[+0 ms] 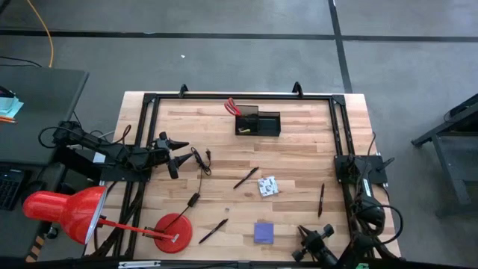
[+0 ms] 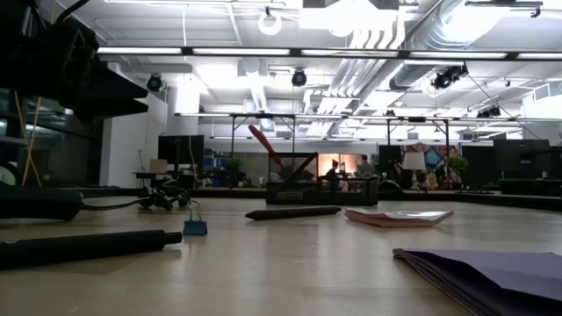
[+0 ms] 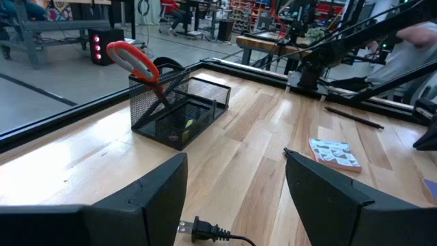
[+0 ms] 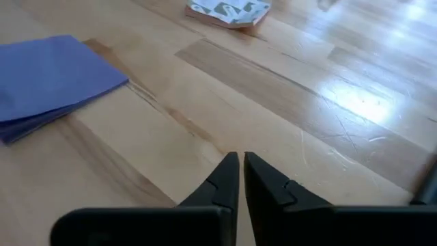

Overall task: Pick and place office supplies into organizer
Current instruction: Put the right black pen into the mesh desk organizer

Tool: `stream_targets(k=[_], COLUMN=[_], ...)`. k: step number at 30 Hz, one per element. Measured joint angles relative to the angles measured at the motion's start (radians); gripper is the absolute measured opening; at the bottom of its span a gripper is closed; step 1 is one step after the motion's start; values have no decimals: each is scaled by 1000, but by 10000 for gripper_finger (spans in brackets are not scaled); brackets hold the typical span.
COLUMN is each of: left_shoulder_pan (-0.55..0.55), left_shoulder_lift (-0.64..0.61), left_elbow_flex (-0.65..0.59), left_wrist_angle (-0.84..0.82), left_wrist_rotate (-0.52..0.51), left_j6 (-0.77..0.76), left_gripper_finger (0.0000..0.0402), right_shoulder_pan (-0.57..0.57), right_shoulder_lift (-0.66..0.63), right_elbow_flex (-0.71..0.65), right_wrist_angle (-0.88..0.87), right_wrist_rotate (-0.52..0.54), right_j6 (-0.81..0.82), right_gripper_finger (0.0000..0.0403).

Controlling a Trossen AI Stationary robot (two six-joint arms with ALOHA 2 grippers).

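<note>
The right gripper (image 4: 241, 179), clenched on nothing at the tabletop's near right corner, could skid the sticky pad (image 1: 264, 232) beside it. The left gripper (image 1: 178, 153), released at the left edge, hangs well clear of the cable (image 1: 200, 168). Scissors (image 1: 232, 107) already stand in the organizer (image 1: 258, 123) at the far edge.

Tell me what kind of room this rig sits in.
Probably a large open lab or workshop: exposed silver ceiling ducts and long strip lights overhead, a bare grey concrete floor, and other workbenches beyond the pale wooden table.
</note>
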Motion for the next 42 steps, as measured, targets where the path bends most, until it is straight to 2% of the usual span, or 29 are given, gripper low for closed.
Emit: stream_targets(k=[3,8,14,16,21,23,28,38,42], left_shoulder_pan=[0,0,0,0,0,0,0,0,0], left_shoulder_lift=[0,0,0,0,0,0,0,0,0], left_elbow_flex=[0,0,0,0,0,0,0,0,0], left_wrist_angle=[0,0,0,0,0,0,0,0,0], left_wrist_rotate=[0,0,0,0,0,0,0,0,0], left_j6=[0,0,0,0,0,0,0,0,0], left_gripper_finger=[232,232,232,232,232,232,232,232,232], right_shoulder_pan=[-53,-96,-125,-144,-187,-193,-192,-222,-227], right_shoulder_lift=[0,-8,-14,-14,-14,-14,-15,-36,-109], right_elbow_flex=[0,2,2,2,2,2,9,108,78], right_wrist_angle=[1,-1,-1,-2,-1,-1,-4,2,2], right_wrist_rotate=[-21,14,116,73,-140,-171,-181,-417,-487], right_j6=[1,13,35,78,357,409,421,345,418], right_gripper_finger=[2,14,25,32,58,70,92,108,106])
